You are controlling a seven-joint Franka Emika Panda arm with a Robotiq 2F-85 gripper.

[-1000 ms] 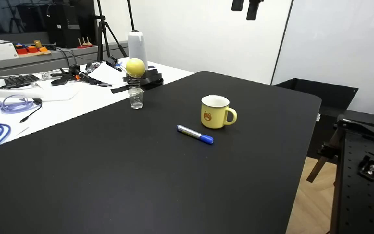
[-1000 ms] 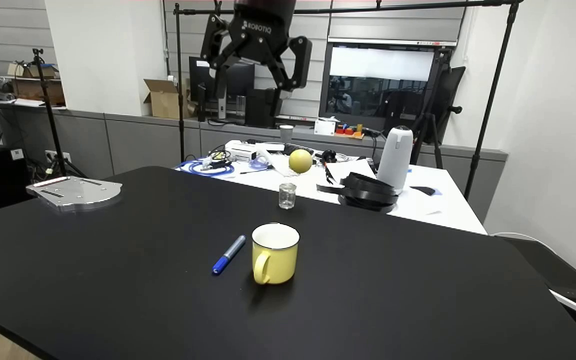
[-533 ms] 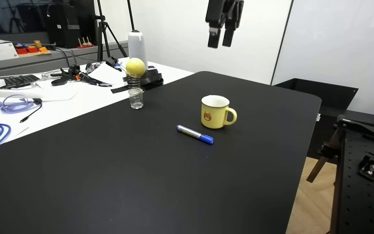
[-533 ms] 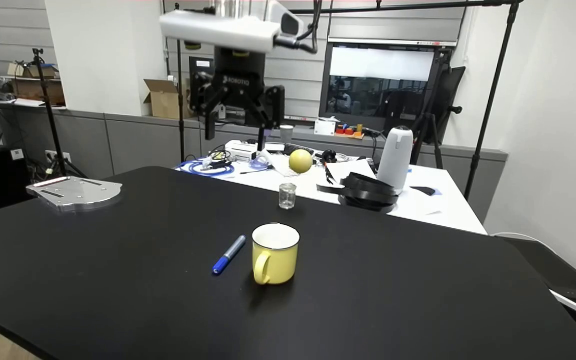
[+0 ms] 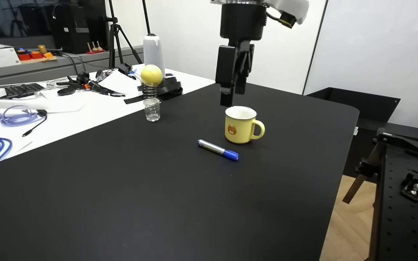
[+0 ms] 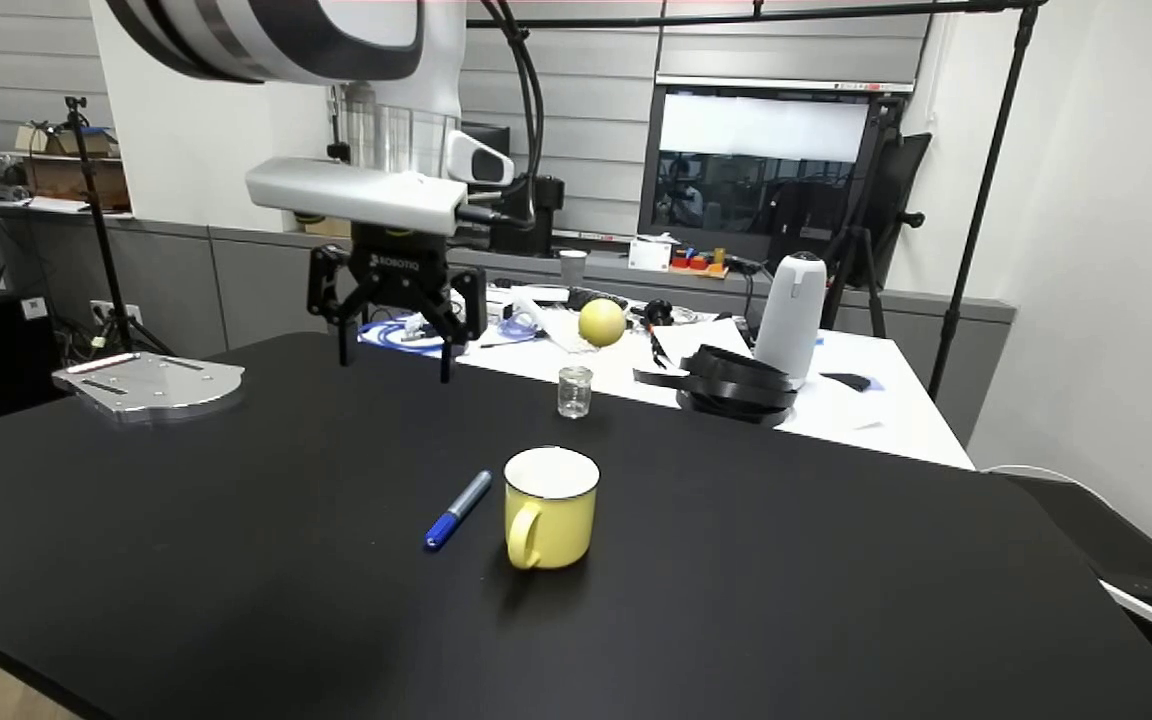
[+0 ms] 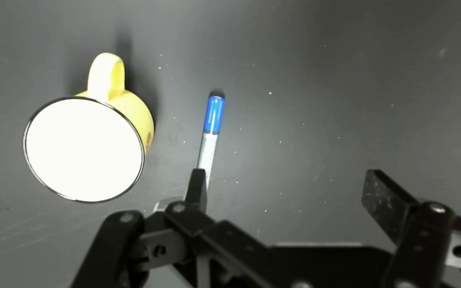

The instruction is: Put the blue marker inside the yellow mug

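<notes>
Black table (image 6: 736, 610), yellow mug (image 6: 558, 525) upright, blue marker (image 6: 459, 509) lying beside it, small clear jar (image 6: 574, 393), flat plate (image 6: 151, 385), shiny and silvery.

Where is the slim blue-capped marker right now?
In an exterior view, the slim marker with silvery barrel and blue cap lies on the black tabletop, just left of the yellow cylindrical mug, not touching it.

Site: robotics lab with office clutter, judged from the robot arm (image 6: 316, 50) over a wide black table (image 6: 756, 600) and, in an exterior view, a pole frame (image 6: 985, 187) at far right. In an exterior view, a board (image 5: 408, 221) drilled with rows of holes is at near right; a white desk (image 5: 60, 125) along the left holds a keyboard (image 5: 24, 90), loose cables (image 5: 8, 145) and papers (image 5: 118, 82), a tripod (image 5: 112, 47) standing at its far side.
</notes>
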